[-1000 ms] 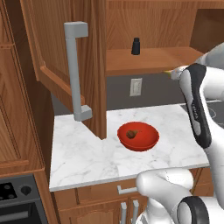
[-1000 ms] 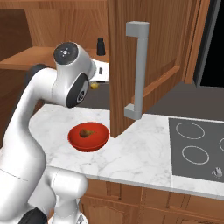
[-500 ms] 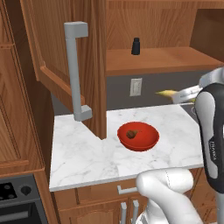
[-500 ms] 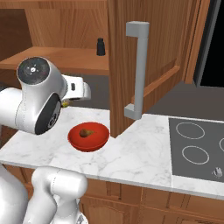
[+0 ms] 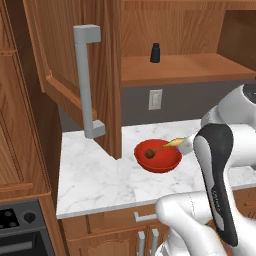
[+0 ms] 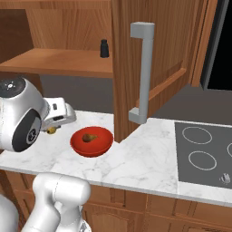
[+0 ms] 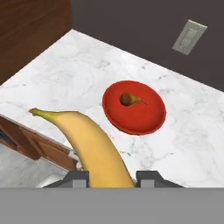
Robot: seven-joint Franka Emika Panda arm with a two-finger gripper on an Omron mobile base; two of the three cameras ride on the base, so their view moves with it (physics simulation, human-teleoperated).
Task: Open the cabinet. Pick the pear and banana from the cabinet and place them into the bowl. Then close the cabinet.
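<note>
You see the banana cut off at the hand view's bottom, between the tool's finger stubs. In the right base view the arm covers all but its tip. The cabinet door runs past the top edge.

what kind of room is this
A kitchen, rendered rather than real: a marble counter under a wooden wall cabinet, a stove top beside it, and a red bowl holding a pear.
</note>
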